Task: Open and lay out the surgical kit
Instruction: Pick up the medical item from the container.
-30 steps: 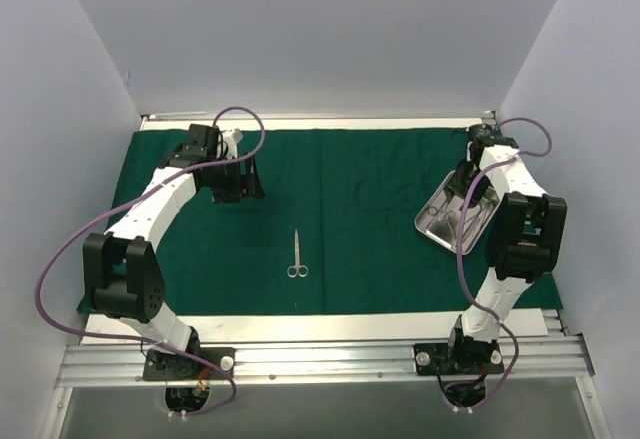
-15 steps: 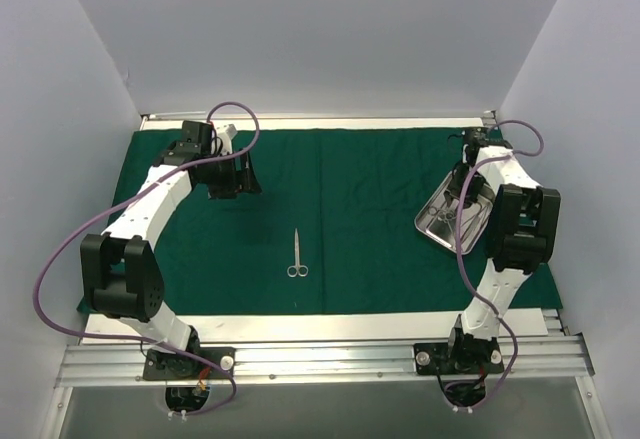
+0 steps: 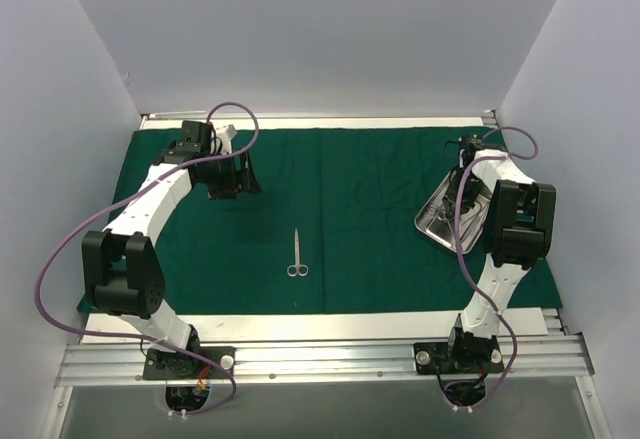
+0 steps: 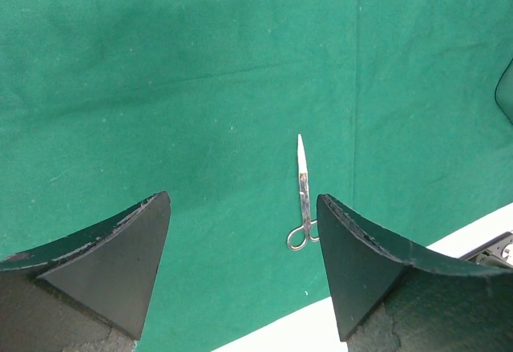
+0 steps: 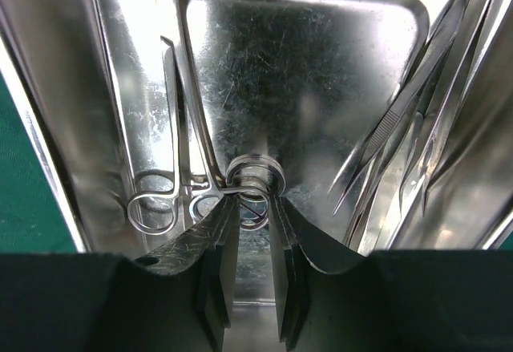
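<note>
Tray [image 5: 321,71] holds instruments [image 5: 186,63]; right claw [image 5: 253,204] seemingly pinches ring handle [image 5: 255,177]; left claw [image 4: 242,198] spread wide.

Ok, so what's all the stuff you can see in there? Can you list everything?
green cloth: one, dark green, spread flat under everything else.
scissors: one pair, silver, lying alone in the middle of the cloth.
steel tray: one, shiny silver, on the cloth's right side.
ring-handled instruments: seemingly two, silver, inside the tray.
pointed tweezers: at least one, silver, along the tray's right wall; reflections blur the count.
cables: two, purple, one left, one right.
left gripper: one, black, open, above bare cloth.
right gripper: one, black, closed on a ring handle in the tray.
</note>
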Tool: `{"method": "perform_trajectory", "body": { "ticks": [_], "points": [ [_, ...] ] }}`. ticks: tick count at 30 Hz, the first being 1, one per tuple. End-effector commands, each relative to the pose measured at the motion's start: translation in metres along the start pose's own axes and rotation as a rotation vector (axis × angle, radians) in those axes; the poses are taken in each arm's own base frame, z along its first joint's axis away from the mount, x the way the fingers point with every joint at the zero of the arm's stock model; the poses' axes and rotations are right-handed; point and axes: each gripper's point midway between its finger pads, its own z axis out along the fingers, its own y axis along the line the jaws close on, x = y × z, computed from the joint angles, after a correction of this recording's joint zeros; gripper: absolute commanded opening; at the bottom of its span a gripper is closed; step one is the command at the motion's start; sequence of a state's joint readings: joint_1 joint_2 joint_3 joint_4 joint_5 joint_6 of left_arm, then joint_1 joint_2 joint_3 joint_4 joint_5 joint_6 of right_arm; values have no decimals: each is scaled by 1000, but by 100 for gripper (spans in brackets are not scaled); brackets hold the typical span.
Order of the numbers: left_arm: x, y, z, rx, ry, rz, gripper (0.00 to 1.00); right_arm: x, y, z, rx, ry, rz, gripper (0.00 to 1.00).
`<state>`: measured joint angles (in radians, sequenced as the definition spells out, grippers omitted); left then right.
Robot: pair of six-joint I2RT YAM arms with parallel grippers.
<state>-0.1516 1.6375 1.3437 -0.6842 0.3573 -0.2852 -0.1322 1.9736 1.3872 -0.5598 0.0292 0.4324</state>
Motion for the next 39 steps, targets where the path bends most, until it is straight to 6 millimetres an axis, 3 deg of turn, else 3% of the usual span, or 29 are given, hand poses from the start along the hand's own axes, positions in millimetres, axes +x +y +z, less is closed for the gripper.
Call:
{"method": "perform_trajectory", "body": {
  "ticks": [1, 7, 18, 27, 30, 31, 33, 39],
  "points": [
    [-20, -10, -8, 37, -51, 17, 82, 10, -12, 8, 54, 31, -21, 22],
    [-21, -9, -8, 39, -50, 11, 82, 17, -15, 13, 65, 50, -31, 22],
    [-22, -12, -6, 58, -44, -4, 82, 15, -25, -8, 72, 4, -62, 24],
    [-26, -15, -6, 65, -45, -5, 82, 25, -11, 18, 19, 65, -70, 24],
    [-26, -16, -7, 72, -41, -10, 82, 24, -9, 22, 14, 76, -82, 13],
    [-26, -18, -9, 77, -44, -10, 82, 19, -7, 18, 9, 66, -87, 1],
    [-27, -21, -11, 86, -49, -10, 82, 17, -8, 9, 5, 56, -98, 0],
    [-29, -37, -19, 137, -59, -24, 81, 3, -12, -45, -32, -49, -105, 0]
  ]
}}
